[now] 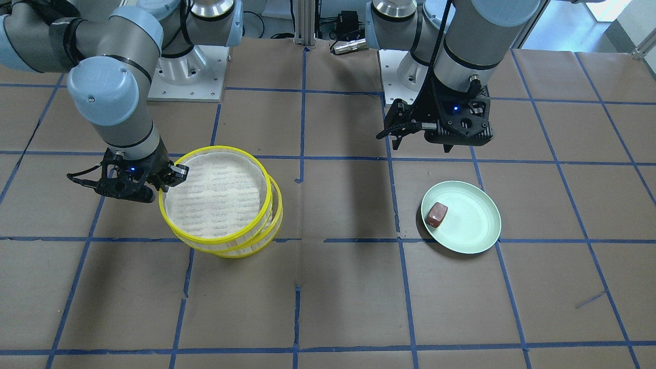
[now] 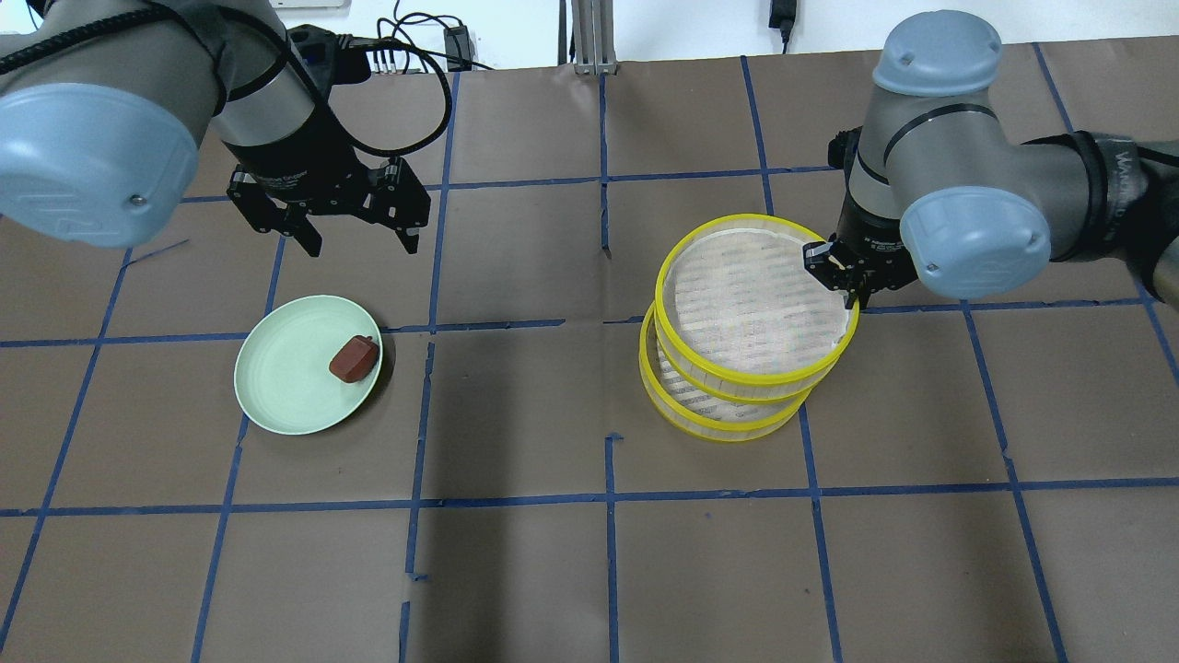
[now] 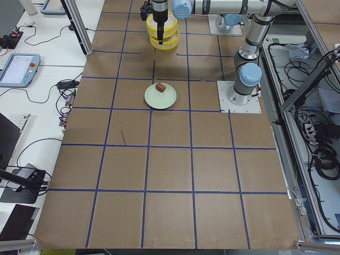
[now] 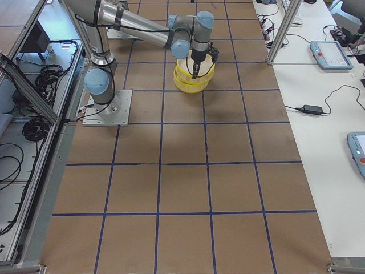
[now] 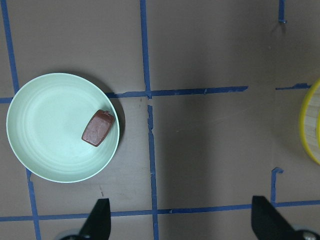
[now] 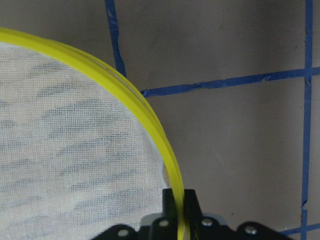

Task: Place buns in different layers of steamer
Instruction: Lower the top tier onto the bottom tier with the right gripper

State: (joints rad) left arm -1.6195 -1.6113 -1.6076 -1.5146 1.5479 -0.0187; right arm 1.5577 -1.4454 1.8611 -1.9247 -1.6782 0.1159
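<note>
The dark reddish-brown bun [image 2: 355,357] lies on the pale green plate [image 2: 276,391], also seen in the front view [image 1: 436,214] and the left wrist view [image 5: 98,128]. The white bun is not in view. Two yellow-rimmed steamer layers are stacked. The top layer [image 2: 737,219] sits tilted and offset on the lower layer [image 2: 728,428]; its white liner is bare. My right gripper [image 2: 843,276] is shut on the top layer's rim [image 6: 150,122]. My left gripper [image 2: 359,241] is open and empty, above the table just beyond the plate.
The table is covered in brown paper with a blue tape grid [image 2: 603,322]. The robot bases [image 1: 189,77] stand at the table's rear edge. Monitors and cables lie on side benches [image 3: 21,69] off the table.
</note>
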